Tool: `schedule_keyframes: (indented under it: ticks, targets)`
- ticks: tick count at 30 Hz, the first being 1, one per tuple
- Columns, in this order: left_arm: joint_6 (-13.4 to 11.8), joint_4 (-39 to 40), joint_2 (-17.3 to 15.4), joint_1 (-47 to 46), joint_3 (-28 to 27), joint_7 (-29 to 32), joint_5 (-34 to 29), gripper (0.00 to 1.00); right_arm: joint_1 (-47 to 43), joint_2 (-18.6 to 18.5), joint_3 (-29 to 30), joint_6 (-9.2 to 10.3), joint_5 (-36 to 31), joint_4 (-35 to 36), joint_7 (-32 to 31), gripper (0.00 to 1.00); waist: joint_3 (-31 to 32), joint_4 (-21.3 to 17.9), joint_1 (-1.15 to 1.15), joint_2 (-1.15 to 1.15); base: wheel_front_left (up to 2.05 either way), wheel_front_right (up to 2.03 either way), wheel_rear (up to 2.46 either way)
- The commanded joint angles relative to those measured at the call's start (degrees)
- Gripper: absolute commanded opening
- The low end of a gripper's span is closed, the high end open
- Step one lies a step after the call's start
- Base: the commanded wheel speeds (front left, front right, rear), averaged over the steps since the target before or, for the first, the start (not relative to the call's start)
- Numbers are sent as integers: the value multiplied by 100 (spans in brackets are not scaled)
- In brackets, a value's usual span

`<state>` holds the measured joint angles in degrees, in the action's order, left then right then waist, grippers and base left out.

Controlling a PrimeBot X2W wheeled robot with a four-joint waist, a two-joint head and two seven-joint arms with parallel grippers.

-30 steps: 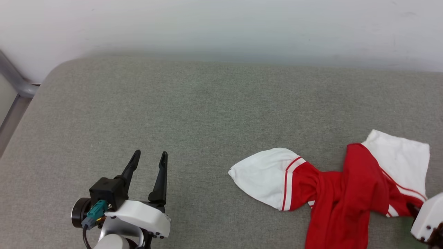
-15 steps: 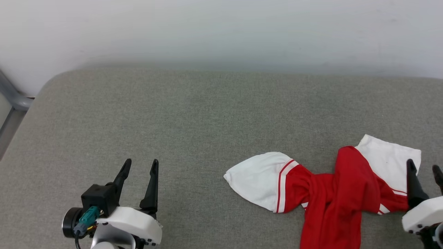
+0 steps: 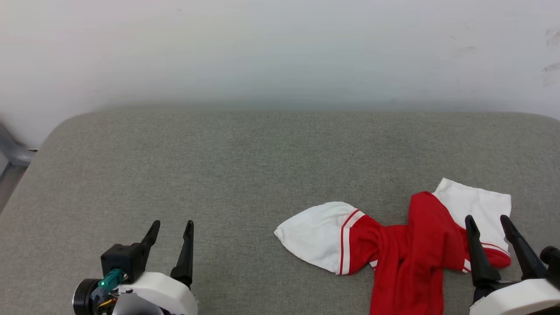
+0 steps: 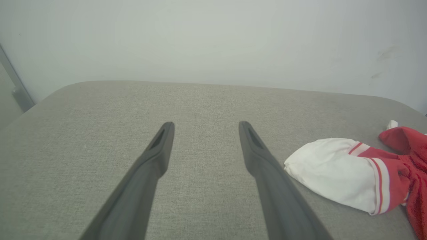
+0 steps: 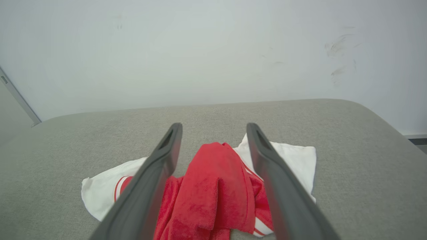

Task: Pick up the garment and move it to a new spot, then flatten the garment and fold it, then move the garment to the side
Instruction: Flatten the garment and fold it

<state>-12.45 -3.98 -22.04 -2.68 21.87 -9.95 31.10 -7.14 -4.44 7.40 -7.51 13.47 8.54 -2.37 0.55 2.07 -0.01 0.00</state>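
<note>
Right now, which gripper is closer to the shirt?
Right. The right gripper is at the right end of the shirt; the left gripper is well off to its left.

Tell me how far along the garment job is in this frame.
Nothing looks done: the red-and-white jersey T-shirt lies twisted and bunched on the grey padded surface, unfolded. In hand: the right gripper, open and empty, points at the nearer white sleeve, having drawn up and back from the garment; the left gripper is open over bare padding. Left: pick up, relocate, flatten, fold, move aside.
</note>
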Motion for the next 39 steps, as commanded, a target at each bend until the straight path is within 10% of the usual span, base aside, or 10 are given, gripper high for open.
schedule_keyframes:
  ticks: [1, 34, 35, 37, 39]
  targets:
    - [67, -34, -34, -86, 45, 81, 40, 100, -117, 44, -56, 3, -70, 132, -42, 100, -12, -54, 1, 0, 0, 0, 0]
    - [1827, -2319, 431, -2933, 2051, 4465, 524, 100, 425, 161, -323, 3, 30, 277, -99, 100, -1400, -744, 1, 0, 0, 0, 0]
    - [1857, -2361, 462, -2905, 2095, 4538, 589, 49, 437, 161, -307, 3, 51, 241, -98, 100, -1401, -754, 1, 0, 0, 0, 0]
    - [1909, -2435, 478, -2872, 2169, 4615, 675, 0, 463, 161, -287, 3, 58, 183, -84, 100, -1389, -774, 1, 0, 0, 0, 0]
    - [1931, -2470, 459, -2869, 2209, 4584, 693, 0, 462, 161, -247, 3, 80, 126, -82, 100, -1356, -771, 1, 0, 0, 0, 0]
